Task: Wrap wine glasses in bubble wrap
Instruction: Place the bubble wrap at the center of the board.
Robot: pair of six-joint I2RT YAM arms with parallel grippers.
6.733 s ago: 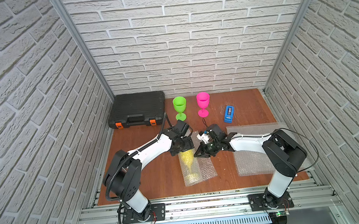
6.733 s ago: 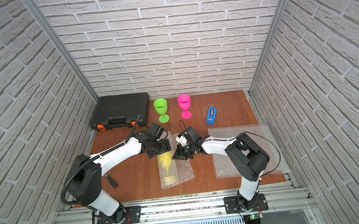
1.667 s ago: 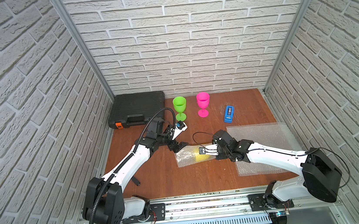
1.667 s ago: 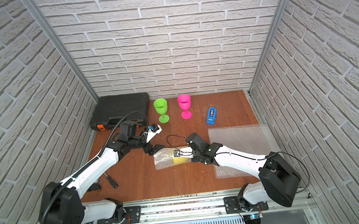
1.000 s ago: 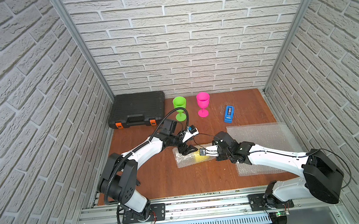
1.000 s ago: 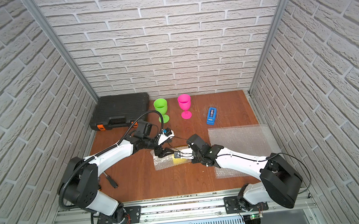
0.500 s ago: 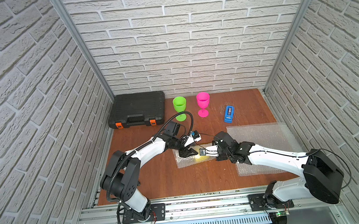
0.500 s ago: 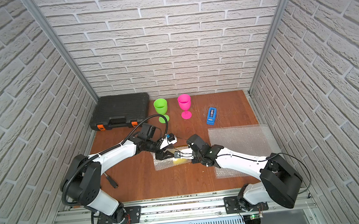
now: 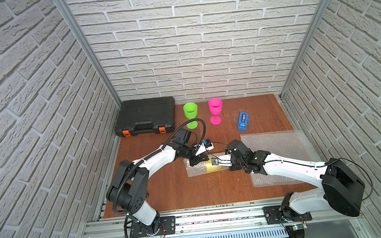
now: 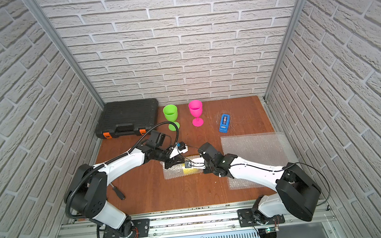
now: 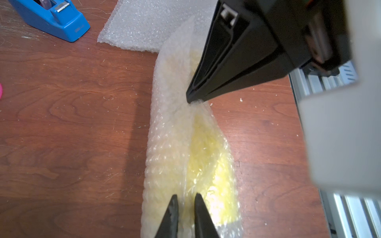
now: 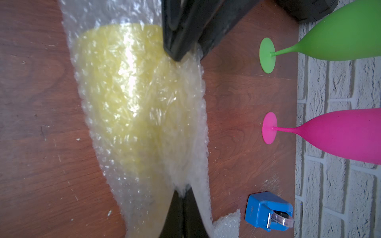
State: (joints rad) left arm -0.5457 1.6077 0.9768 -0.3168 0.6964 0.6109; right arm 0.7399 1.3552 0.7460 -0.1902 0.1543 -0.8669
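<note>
**Now: both claws pinch the wrap over the yellow goblet**

Near the middle of the desk [image 9: 180,193] the yellow goblet [image 12: 123,92] lies on its side inside a sheet of bubble wrap [image 9: 196,171]. Its wide bowl points toward 9 o'clock and it narrows toward 3 o'clock. The film is folded over it, and its edges meet in a raised seam along the top.

The left claw [image 11: 185,210] reaches in from 10 o'clock. Its fingers stand narrow, with the seam of the wrap caught between them over the bowl end. The right claw [image 12: 181,197] comes in from 3 o'clock. It is closed tight on a gathered pinch of the same film at the narrow end. Neither claw touches the goblet itself; only film sits between the tips.

At 12 o'clock the green goblet [image 9: 190,111] and the pink goblet [image 9: 215,106] stand upright side by side, apart from each other and bare. The blue tape dispenser [image 9: 243,120] sits at 1 o'clock. A small raised mark shows on its side in the left wrist view, too blurred to read. A black tool case [image 9: 145,115] with orange latches lies shut at 11 o'clock, against the back wall. A spare sheet [image 9: 276,144] of bubble wrap lies flat at 3 o'clock, partly under the right arm. A dark-handled tool [image 10: 117,192] lies at 8 o'clock in a top view.
</note>
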